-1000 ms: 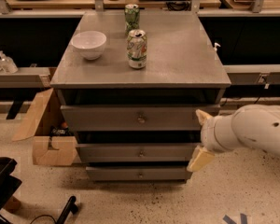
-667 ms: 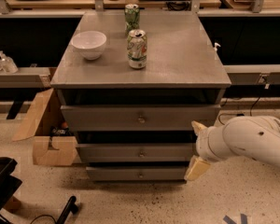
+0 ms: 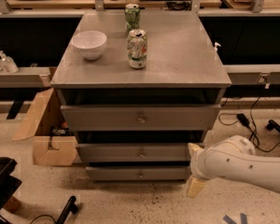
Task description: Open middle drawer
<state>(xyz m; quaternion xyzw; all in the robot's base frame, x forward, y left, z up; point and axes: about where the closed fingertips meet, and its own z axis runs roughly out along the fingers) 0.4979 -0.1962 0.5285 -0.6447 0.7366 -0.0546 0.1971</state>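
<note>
I am watching the gripper (image 3: 192, 168) sliding down and a little leftward over the last second. It was hanging level with the dark gap under the top drawer (image 3: 107, 119), and now it is sitting at the lower right of the frame, just beside the right end of the middle drawer (image 3: 112, 153). The drawer itself is not moving: it is lying at lower centre, between the top drawer and the bottom drawer (image 3: 112, 173), sticking out no further than before (so I am judging it not yet opened). Its small knob (image 3: 141, 151) is going untouched, well left of the fingers (image 3: 194, 149). I am reading this as the approach, not the pull. The white arm (image 3: 242, 164) is reaching in from the right edge, forearm sloping up-left, with the two cream fingers spread wide, one above the other, holding nothing
</note>
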